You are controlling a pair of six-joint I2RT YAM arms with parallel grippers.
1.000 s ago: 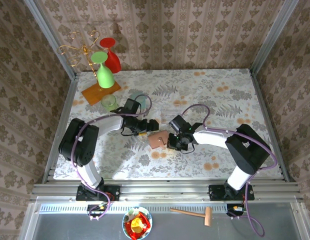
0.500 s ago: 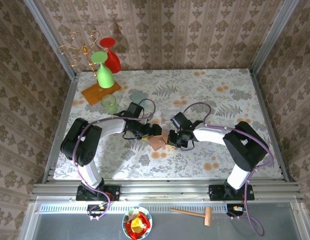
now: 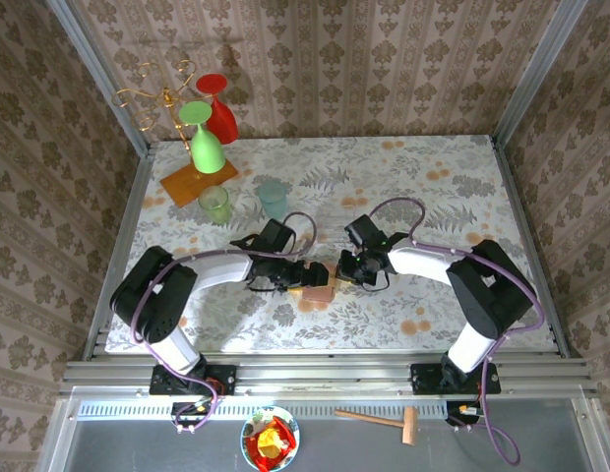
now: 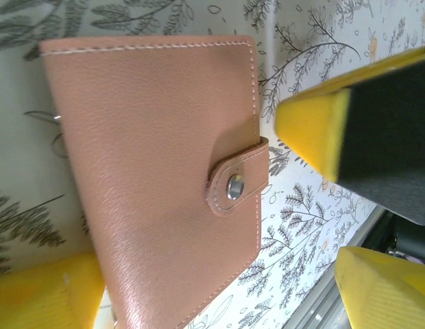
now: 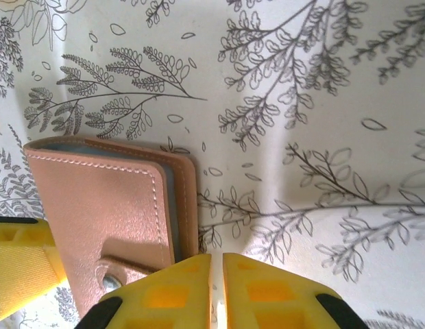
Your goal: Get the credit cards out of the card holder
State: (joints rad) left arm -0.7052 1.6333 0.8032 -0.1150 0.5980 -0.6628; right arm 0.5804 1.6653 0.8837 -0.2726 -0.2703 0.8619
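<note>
Left wrist view gives the clearest look at the card holder (image 4: 158,171): a salmon-tan wallet lying flat on the flowered table cloth (image 4: 315,226), folded shut, with its strap brought round the edge and fastened by a metal snap (image 4: 234,186). From above it sits near the middle of the table (image 3: 433,197), a little toward the near edge, between the two arms (image 3: 318,293). In the right wrist view its stitched cover (image 5: 110,219) shows a thin grey-blue lining along the open edges.

The left gripper (image 4: 212,295) is spread wide, one yellow finger just beside the holder's lower left corner and the other well clear on the far side, so the wallet lies in the gap and nothing is grasped. From above, this gripper (image 3: 310,280) hangs over the holder's left part.

The right gripper (image 5: 216,291) is clenched, its two yellow fingers drawn together with only a thin slit between them, set at the holder's edge near the strap. Whether the pads actually touch the leather is hard to tell from this angle. The left wrist view catches its yellow tip (image 4: 295,127) just beside the strap side, and from above it (image 3: 336,270) meets the holder from the right.

Farther off, at the table's far left corner, stand a green stemmed glass (image 3: 207,147) and a red one (image 3: 218,113) by an orange base (image 3: 192,185) and a gold wire rack (image 3: 157,93). Two small cups, green (image 3: 215,203) and pale teal (image 3: 274,200), stand nearer. On the ledge in front of the arm bases lie a wooden mallet (image 3: 384,420) and a bowl (image 3: 270,440).
</note>
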